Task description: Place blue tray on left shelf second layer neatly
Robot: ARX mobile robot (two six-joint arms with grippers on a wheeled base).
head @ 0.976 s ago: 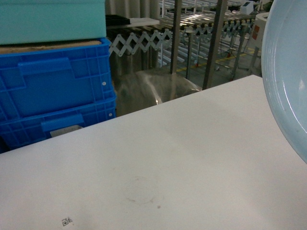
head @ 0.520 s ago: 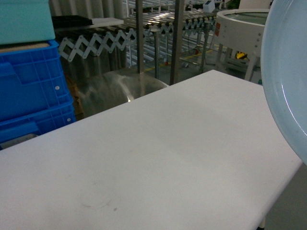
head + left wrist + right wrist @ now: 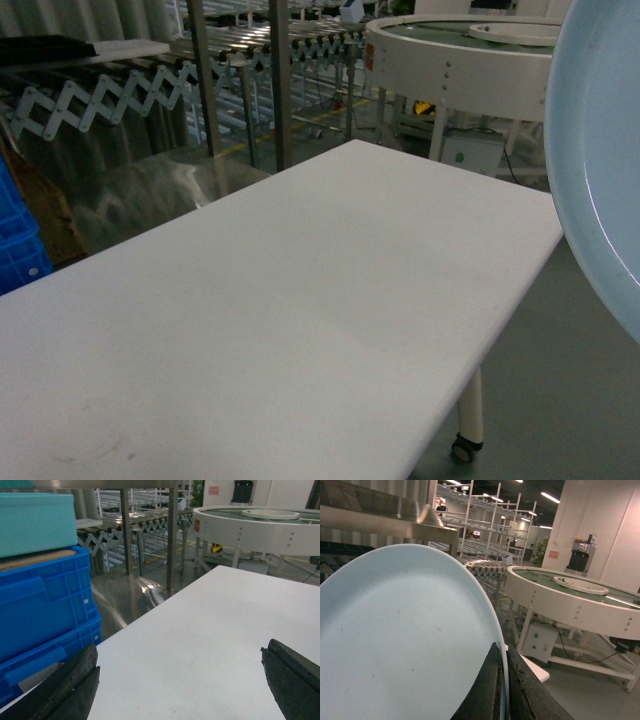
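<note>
Overhead, right gripper [image 3: 502, 690] clamping blue tray [image 3: 400, 645], left gripper [image 3: 180, 680] apart, white table [image 3: 300, 300] below.

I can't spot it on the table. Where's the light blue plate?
The blue tray is up at the right edge of the head view, pinched by the right gripper at its rim, beside the white table.

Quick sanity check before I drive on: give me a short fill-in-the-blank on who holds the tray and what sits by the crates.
1. The blue tray is clamped at its rim by the ____ pincer.
2. The left pincer is ____, gripping nothing.
3. The teal box rests on top of the blue ____.
4. The white table top is ____ of objects.

Missing words: right; open; crates; bare
</note>
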